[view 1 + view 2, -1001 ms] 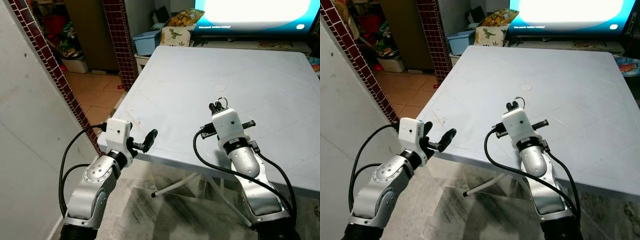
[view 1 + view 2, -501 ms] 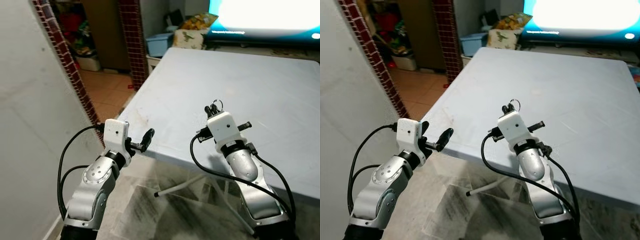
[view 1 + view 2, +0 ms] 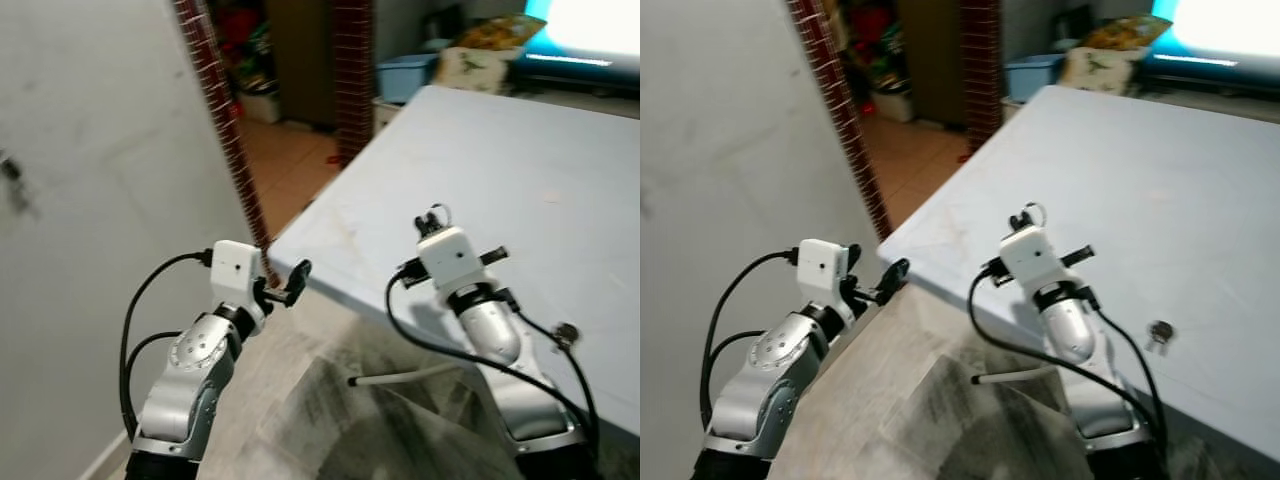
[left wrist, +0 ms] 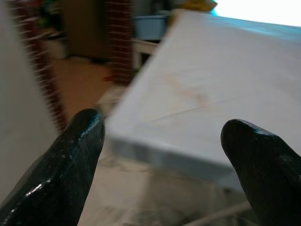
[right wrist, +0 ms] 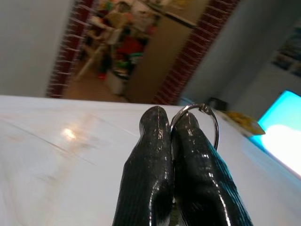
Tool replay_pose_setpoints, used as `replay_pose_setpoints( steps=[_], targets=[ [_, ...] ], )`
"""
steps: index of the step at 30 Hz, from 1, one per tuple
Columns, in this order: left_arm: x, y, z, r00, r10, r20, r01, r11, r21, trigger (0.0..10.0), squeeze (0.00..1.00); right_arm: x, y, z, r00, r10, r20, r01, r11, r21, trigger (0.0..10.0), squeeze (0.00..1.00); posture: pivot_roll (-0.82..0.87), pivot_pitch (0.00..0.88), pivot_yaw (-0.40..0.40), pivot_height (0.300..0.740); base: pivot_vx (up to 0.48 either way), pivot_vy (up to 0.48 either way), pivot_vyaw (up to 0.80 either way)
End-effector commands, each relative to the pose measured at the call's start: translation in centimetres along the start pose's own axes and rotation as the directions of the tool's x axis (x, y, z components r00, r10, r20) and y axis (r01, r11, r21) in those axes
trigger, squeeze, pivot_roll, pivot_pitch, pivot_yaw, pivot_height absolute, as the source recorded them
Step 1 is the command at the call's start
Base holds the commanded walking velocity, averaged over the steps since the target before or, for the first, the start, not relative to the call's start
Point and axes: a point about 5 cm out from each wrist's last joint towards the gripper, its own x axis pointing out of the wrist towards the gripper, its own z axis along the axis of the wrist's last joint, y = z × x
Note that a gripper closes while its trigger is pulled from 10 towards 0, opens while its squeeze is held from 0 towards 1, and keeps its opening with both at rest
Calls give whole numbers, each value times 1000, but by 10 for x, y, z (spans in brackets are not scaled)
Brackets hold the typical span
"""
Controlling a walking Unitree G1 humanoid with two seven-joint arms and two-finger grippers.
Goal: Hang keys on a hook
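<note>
A: Keys — where are they sitting?

B: The ring (image 5: 202,123) is sticking out between the tips of the right gripper (image 3: 432,220), whose two black fingers (image 5: 150,179) are pressing together on it. The keys themselves are hiding behind the fingers, so I cannot tell how they are hanging.

A: And where is that gripper hovering?

B: It is pointing up and away over the table (image 3: 560,170), a little in from the near edge, not far from the near left corner.

A: What is the left gripper (image 3: 285,284) doing?

B: Its fingers (image 4: 75,155) are spreading wide around nothing. It is floating just off the table's near left corner, aiming toward that corner, with the floor (image 3: 300,400) under it.

A: Is anything lying on the table?

B: A small round metal piece (image 3: 1158,331) is resting close to the near edge, to the right of the right arm. It is too small to tell what it is.

A: And around the table?

B: A grey wall (image 3: 90,150) is standing to the left, ending in a brick-red tiled edge (image 3: 215,110). A small dark fitting (image 3: 14,180) is showing on the wall, too blurred to name. Beyond the far edge a bright screen (image 3: 600,20) is glowing, and a blue tub (image 3: 405,75) is sitting past the far left corner.
</note>
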Motion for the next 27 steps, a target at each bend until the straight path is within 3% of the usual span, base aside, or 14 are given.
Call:
replay_pose_setpoints(
  steps=[1, 12, 22, 27],
  targets=[
    [-3, 9, 2, 999, 50, 10, -51, 998, 32, 10000, 0, 2, 8, 7, 999, 33, 29, -33, 999, 16, 10000, 0, -34, 0, 87, 740, 0, 0, 800],
    [-16, 34, 4, 978, 205, 40, -208, 975, 83, 10000, 0, 3, 13, 5, 998, 58, 29, -59, 998, 20, 10000, 0, -11, 0, 76, 740, 0, 0, 800],
    [-22, 40, 2, 965, 259, 47, -263, 960, 98, 10000, 0, 4, 15, 6, 997, 72, 34, -73, 997, 28, 10000, 0, -3, 0, 69, 740, 0, 0, 800],
    [-24, 44, 3, 944, 323, 72, -330, 937, 117, 10000, 0, 4, 17, 6, 996, 82, 40, -83, 996, 31, 10000, 0, -4, 0, 66, 740, 0, 0, 800]
  ],
)
